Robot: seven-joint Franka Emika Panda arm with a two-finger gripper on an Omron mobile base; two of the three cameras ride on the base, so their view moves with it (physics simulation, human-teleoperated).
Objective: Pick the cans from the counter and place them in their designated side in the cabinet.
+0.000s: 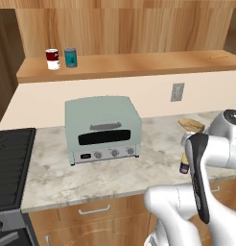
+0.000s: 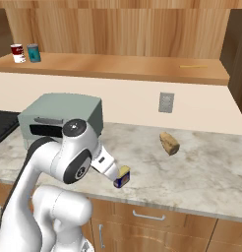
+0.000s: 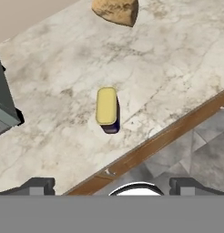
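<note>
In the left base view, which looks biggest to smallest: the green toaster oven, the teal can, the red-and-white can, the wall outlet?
1. Toaster oven, by far.
2. Teal can and red-and-white can: alike, not ranked; both stand farther back, so they may look smaller than they are.
3. Wall outlet.

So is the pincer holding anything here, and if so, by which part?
Nothing is held. The pincer is open, its fingertips wide apart above the counter, and the dark blue can with the yellow top sits on the stone untouched.
</note>
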